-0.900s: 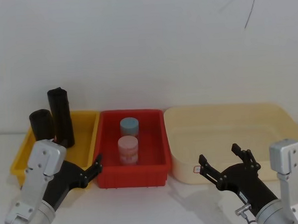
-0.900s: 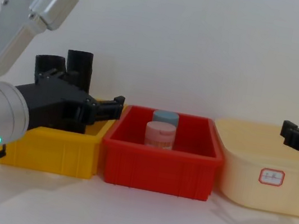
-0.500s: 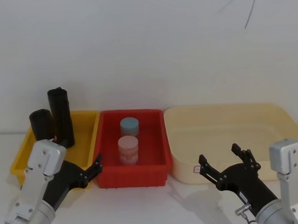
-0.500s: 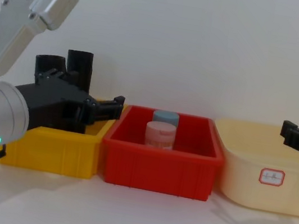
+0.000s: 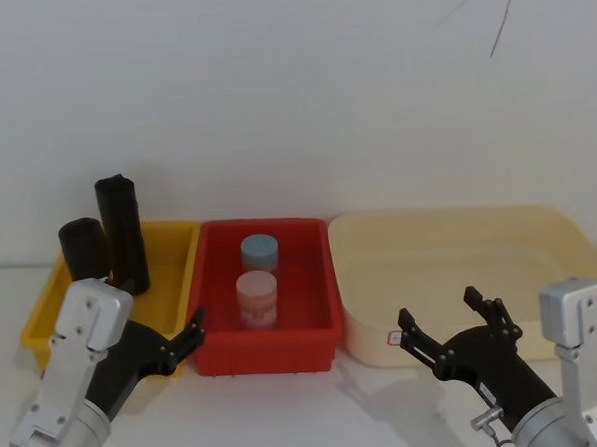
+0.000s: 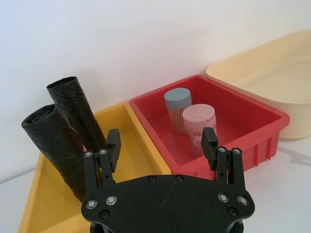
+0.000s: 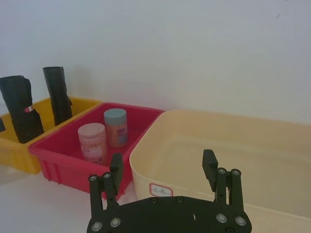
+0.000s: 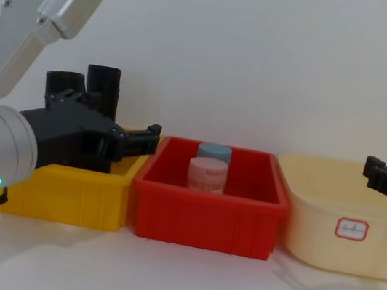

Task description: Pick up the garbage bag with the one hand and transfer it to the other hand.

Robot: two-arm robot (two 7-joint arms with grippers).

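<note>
The garbage bag [image 5: 83,250], a matte black, tightly rolled cylinder with a small red mark on its side, stands upright at the back left of the shallow yellow plastic bin [image 5: 40,319]. It is just beside a taller plain black roll [image 5: 122,231].

The left gripper [image 6: 161,141], black and long-fingered on the green-ringed silver arm, hovers low in front of that bin's right corner. Its fingers are spread apart with nothing between them, and it is aimed at the seam between that bin and the red plastic bin [image 5: 264,225] rather than at the bag. The right gripper [image 5: 439,311] waits in front of the cream tub [image 5: 448,219], likewise spread and empty.

The step in hand looks like the reach. To do it well, the left gripper should rise above the yellow front wall, swing left and straddle the shorter roll alone, with no finger catching the taller one. Closing on the lower or middle part would leave the top free for the right gripper to take.
</note>
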